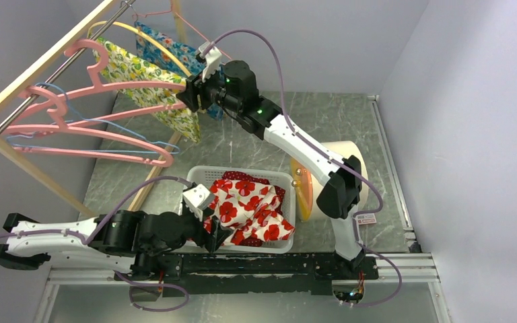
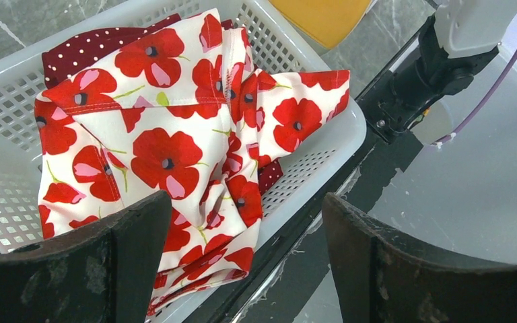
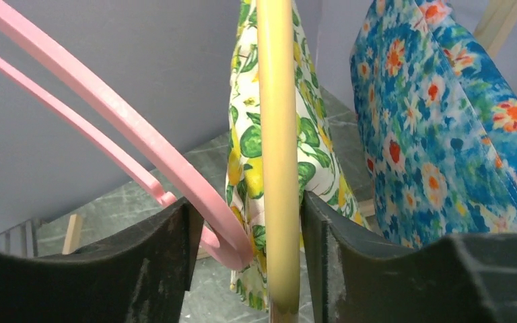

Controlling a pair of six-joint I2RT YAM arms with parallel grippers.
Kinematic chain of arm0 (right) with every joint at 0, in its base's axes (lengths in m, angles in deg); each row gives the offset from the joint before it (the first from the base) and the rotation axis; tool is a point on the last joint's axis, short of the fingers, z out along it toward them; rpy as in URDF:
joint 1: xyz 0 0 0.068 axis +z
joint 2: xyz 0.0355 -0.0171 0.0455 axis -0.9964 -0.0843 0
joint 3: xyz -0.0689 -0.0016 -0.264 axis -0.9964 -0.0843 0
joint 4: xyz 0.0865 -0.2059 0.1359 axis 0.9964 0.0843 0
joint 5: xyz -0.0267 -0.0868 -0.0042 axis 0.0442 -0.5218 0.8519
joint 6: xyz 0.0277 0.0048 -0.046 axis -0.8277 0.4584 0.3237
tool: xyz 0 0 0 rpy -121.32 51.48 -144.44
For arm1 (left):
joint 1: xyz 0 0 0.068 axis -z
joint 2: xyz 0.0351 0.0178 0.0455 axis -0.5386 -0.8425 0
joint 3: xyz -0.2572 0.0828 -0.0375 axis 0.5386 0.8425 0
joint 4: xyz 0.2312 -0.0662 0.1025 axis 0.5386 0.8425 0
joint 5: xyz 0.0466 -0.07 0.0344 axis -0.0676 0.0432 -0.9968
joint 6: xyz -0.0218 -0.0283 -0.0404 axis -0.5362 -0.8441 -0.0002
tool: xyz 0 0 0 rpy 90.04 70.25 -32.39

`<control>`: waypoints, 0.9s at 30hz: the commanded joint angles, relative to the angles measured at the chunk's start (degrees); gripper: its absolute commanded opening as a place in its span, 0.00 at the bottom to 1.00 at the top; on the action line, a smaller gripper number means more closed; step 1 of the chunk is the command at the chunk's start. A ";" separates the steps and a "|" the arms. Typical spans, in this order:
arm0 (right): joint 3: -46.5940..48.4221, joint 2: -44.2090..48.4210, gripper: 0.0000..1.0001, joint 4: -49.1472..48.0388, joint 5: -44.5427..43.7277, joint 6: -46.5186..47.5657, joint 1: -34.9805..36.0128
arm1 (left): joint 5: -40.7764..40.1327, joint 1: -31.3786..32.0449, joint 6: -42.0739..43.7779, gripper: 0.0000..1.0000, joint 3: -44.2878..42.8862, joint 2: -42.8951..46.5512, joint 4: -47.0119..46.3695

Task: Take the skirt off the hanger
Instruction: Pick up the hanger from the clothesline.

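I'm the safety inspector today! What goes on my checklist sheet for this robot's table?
Surface: grey marbled tabletop.
Job's things: lemon-print skirt hanging on yellow hanger, wooden rack.
Clutter: white basket holding poppy-print cloth; blue floral garment; pink hangers; cream tub.
End effectors: left end effector open above basket edge; right end effector flanks yellow hanger and pink hanger tip, grip unclear.
Cables: purple cables loop along both arms.
Surroundings: pale walls.
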 commanded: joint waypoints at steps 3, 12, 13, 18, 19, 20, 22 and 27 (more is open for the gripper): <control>1.10 3.72 0.71 2.97 0.63 -3.25 -0.66 | 0.55 0.28 -1.29 0.86 0.23 0.84 -0.78; -6.47 14.32 1.00 3.75 1.03 -7.87 -1.44 | 0.23 0.27 -0.13 0.87 0.94 0.82 -2.60; -6.05 14.41 1.00 4.37 1.01 -7.87 -1.49 | 0.20 0.27 -0.08 0.87 0.80 0.58 -2.60; -4.28 13.64 1.00 4.21 2.24 -8.40 -1.49 | 0.49 0.27 -0.39 0.87 0.23 -0.29 -2.42; -3.65 13.05 1.00 3.93 1.22 -8.41 -1.50 | 0.63 0.31 -0.37 0.87 0.14 -0.35 -2.49; -2.78 12.29 1.00 3.76 0.15 -8.44 -1.50 | 0.84 0.27 -0.39 0.87 0.19 -0.46 -2.62; -0.58 9.80 1.00 3.63 -1.10 -8.41 -1.45 | 1.13 0.27 -0.36 0.87 0.30 -0.54 -3.04; 9.77 1.32 0.96 6.42 -0.98 -8.72 -1.39 | 1.20 0.27 -0.55 0.87 0.73 -0.65 -3.52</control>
